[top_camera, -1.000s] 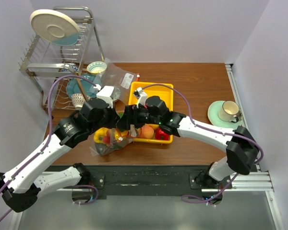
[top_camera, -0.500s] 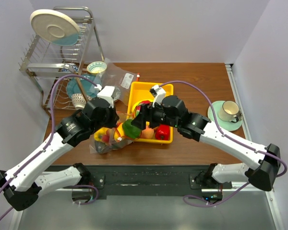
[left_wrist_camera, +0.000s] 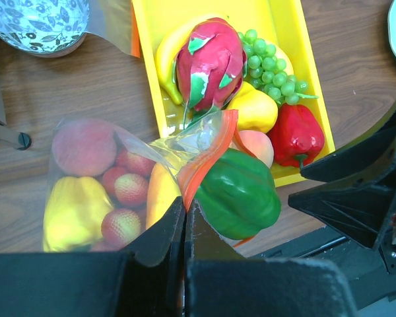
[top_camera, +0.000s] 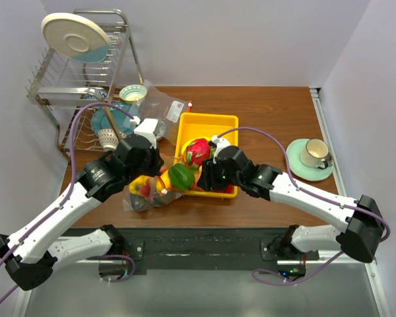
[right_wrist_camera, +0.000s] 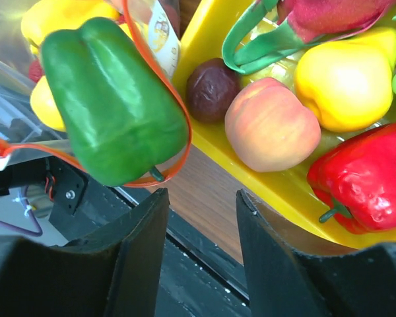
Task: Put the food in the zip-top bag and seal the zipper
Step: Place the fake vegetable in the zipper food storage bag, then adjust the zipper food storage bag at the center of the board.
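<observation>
Currently left tool (left_wrist_camera: 184, 203) clamped on zip-top bag (left_wrist_camera: 145, 148) rim; right tool (right_wrist_camera: 201, 198) apart, empty.

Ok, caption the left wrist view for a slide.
Left gripper pinches the bag by its zipper, green pepper at the mouth, dragon fruit in the tray.

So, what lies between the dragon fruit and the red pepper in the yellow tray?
A yellow fruit lies between the dragon fruit and the red pepper; the left wrist view shows it clearly.
</observation>
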